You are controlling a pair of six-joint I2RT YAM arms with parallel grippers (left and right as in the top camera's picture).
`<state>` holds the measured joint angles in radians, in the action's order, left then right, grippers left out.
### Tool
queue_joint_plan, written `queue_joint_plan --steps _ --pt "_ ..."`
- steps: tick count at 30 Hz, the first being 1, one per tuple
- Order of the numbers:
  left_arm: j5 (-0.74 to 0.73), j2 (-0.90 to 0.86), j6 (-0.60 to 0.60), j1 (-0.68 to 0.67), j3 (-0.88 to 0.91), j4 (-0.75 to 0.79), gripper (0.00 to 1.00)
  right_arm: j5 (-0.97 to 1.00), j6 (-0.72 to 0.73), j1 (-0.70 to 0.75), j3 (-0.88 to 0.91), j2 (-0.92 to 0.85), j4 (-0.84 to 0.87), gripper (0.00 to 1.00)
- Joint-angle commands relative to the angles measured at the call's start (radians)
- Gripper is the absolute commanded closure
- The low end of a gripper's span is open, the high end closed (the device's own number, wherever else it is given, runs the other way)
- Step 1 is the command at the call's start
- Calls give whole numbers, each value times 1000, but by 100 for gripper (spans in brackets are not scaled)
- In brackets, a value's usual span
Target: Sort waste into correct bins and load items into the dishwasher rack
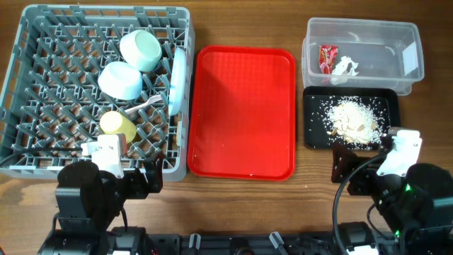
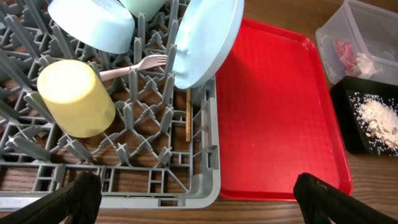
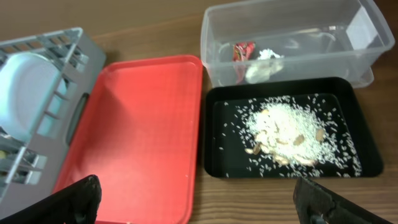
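The grey dishwasher rack (image 1: 28, 85) at the left holds two pale blue-green bowls (image 1: 140, 49) (image 1: 120, 80), a yellow cup (image 1: 117, 125), a pale blue plate (image 1: 178, 81) on edge and a white fork (image 1: 145, 105). The clear tub (image 1: 362, 55) at the back right contains the red wrapper (image 1: 327, 57) and the white napkin (image 1: 345, 66). In front of it the black tray (image 1: 350, 117) carries beige food scraps (image 1: 354, 120). My left gripper (image 2: 198, 202) stands open over the rack's near right corner. My right gripper (image 3: 199, 205) is open, just short of the black tray. Neither holds anything.
A red serving tray (image 1: 244, 113) lies bare between the rack and the bins. Loose scrap grains are scattered across the black tray's floor (image 3: 348, 155). Bare wooden table (image 1: 311, 180) shows along the near edge by both arms.
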<state>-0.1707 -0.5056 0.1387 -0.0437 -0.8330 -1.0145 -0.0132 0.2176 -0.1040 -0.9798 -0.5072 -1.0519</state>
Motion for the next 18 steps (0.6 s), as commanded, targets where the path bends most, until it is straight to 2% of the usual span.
queue_joint_plan --steps 1,5,9,13,18 --pt "-16 0 -19 2 8 0 0 89 -47 2 86 91 58 0" --pt "-16 1 -19 2 8 0 0 35 -167 2 293 259 330 0" --pt "-16 1 -19 2 8 0 0 35 -166 2 489 362 629 0" --pt "-16 0 -19 2 8 -1 0 35 -167 2 641 403 876 0" --pt "-16 0 -19 2 8 0 0 4 -206 2 795 445 1096 0"
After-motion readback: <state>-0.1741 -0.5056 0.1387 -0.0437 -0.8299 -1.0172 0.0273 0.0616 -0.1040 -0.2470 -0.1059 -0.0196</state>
